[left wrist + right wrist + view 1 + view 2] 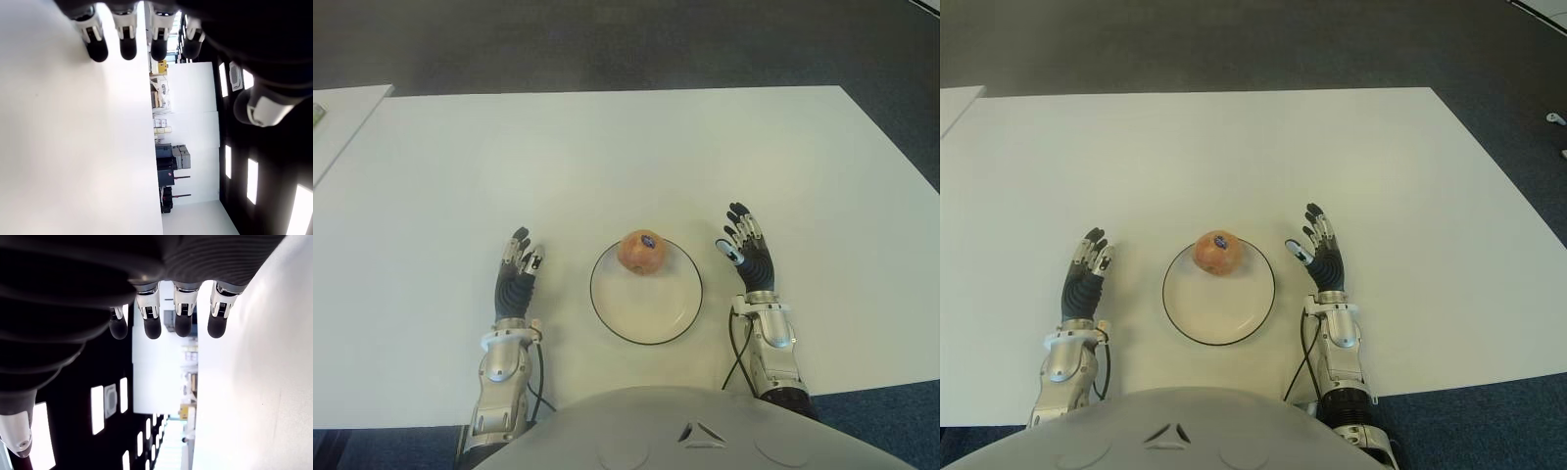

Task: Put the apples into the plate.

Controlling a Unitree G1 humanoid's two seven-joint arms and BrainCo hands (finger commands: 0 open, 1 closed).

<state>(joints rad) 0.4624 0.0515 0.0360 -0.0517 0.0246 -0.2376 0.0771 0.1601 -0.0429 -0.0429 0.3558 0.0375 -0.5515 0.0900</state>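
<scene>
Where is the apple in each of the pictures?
Left eye view: the apple sits at the far edge of the plate, between the two hands.
Right eye view: same spot, a little left of centre.
Left wrist view: not in it.
Right wrist view: not in it.
Shared landmark: the white table.

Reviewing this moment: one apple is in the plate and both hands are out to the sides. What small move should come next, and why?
Probably none beyond keeping both hands clear. The only apple in view already sits inside the plate, at its far edge. The left hand and right hand flank the plate, fingers open and holding nothing, on the white table.
</scene>
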